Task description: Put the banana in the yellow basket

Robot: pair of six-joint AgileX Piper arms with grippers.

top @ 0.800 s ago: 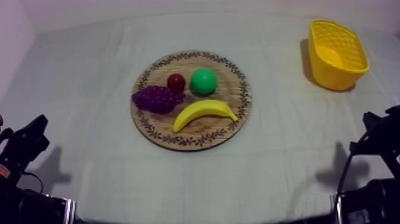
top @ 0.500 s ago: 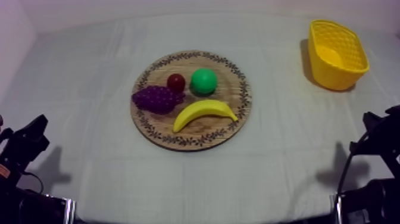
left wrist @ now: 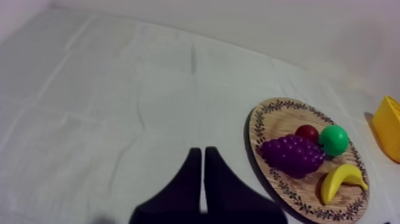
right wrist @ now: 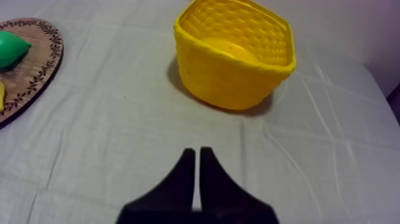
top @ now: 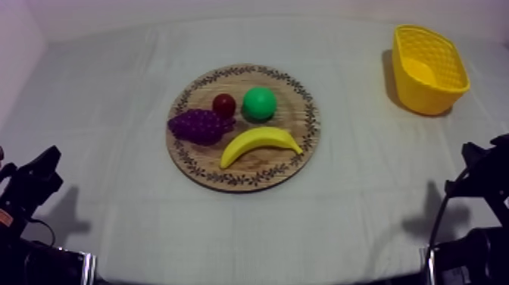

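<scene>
At the left, my left gripper [left wrist: 199, 150] rests low over the grey-white cloth [top: 113, 91], its jaws pressed together on nothing.

In the middle sits the round wooden board [top: 310, 114] with its leafy patterned rim. On it, from the left:
- a purple bunch of grapes [top: 197, 125]
- a small red fruit [top: 223, 104] touching the grapes
- a green pear [top: 259, 103]
- the banana [top: 257, 142] on the near half, ends curving down, its left tip just beside the grapes

The yellow basket [top: 424, 95] stands well apart at the far right. My right gripper [right wrist: 194, 150] is also clenched empty and points toward the basket.

I judge the task is not yet begun, and the first step is the reach. The right arm looks better placed (the basket is on its side). It would need to part its fingers and come down across the banana's middle, clear of the grapes and pear.

No brand, label or writing can be read.
</scene>
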